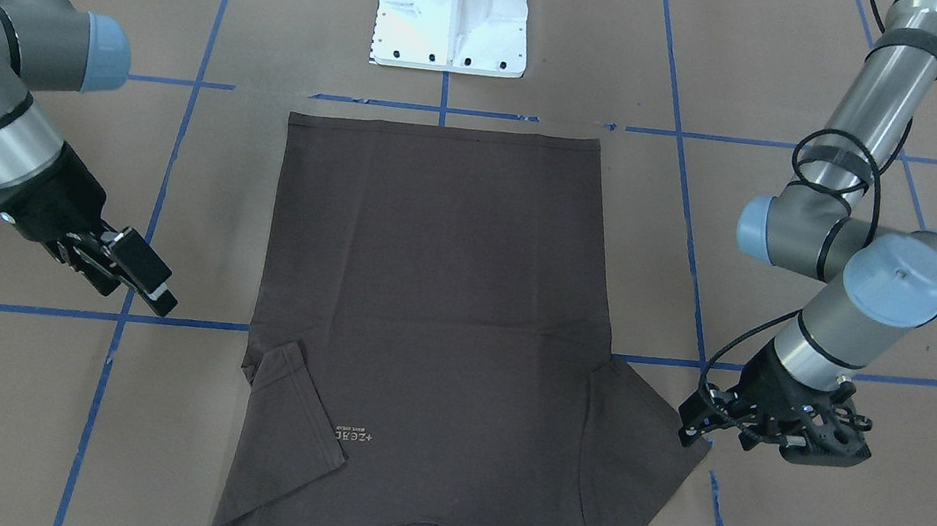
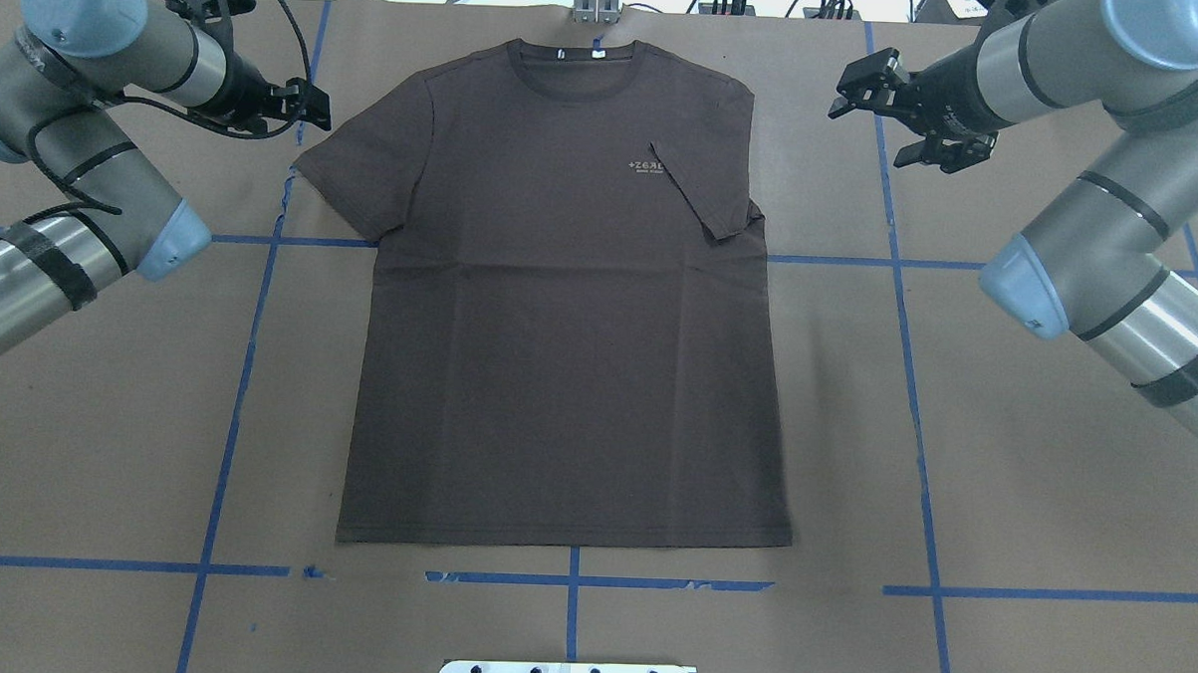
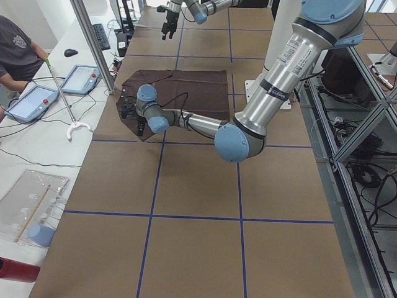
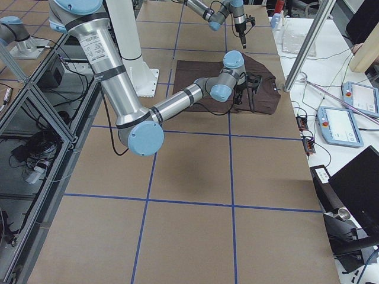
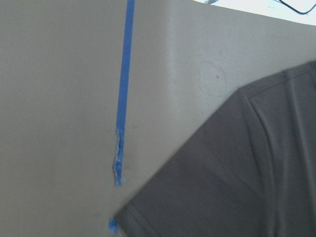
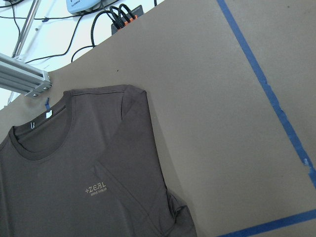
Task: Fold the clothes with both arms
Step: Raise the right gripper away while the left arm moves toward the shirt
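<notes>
The dark brown-grey T-shirt [image 2: 560,305] lies flat on the table, collar [image 2: 579,62] away from the robot's base. Its sleeve on my right side [image 2: 704,186] is folded in over the chest beside the pale logo [image 2: 647,167]. The other sleeve [image 2: 356,159] lies spread out. My left gripper [image 2: 313,107] is open and empty, just off that sleeve's outer tip; it also shows in the front view [image 1: 692,425]. My right gripper [image 2: 849,91] is open and empty, away from the shirt's shoulder, and shows in the front view [image 1: 136,278]. The left wrist view shows the spread sleeve [image 5: 237,168].
The white bolted pedestal [image 1: 453,10] stands at the robot's side of the table, past the shirt's hem. Blue tape lines [image 2: 249,364] cross the brown table cover. An operator [image 3: 15,49] and tablets [image 3: 34,102] are at a side bench beyond the collar end.
</notes>
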Controlling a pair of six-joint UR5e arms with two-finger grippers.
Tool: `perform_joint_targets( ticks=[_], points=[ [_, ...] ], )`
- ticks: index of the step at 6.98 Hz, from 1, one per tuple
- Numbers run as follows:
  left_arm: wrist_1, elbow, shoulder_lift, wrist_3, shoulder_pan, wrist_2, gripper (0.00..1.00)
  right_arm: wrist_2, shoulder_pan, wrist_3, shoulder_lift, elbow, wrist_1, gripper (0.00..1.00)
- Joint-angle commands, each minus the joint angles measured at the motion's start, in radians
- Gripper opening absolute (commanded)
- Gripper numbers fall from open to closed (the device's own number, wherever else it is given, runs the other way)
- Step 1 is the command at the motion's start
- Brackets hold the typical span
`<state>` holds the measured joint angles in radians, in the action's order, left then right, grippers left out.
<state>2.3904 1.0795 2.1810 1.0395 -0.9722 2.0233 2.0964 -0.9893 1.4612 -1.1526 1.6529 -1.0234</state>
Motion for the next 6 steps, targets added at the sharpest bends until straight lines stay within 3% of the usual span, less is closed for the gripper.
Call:
perform_joint_targets(
  ticks=[1, 2, 6],
  points=[
    [0.035, -0.059, 0.013, -0.013, 0.022, -0.009, 0.78, -0.001, -0.002, -0.001, -0.030, 0.038, -0.001, 1.00],
    [0.033, -0.061, 0.014, -0.012, 0.030, -0.009, 0.72, -0.002, 0.006, -0.002, -0.022, 0.028, -0.004, 1.00],
    [0.035, -0.066, 0.010, -0.015, 0.043, -0.023, 0.68, -0.004, 0.009, -0.005, -0.021, 0.010, -0.001, 1.00]
  ],
)
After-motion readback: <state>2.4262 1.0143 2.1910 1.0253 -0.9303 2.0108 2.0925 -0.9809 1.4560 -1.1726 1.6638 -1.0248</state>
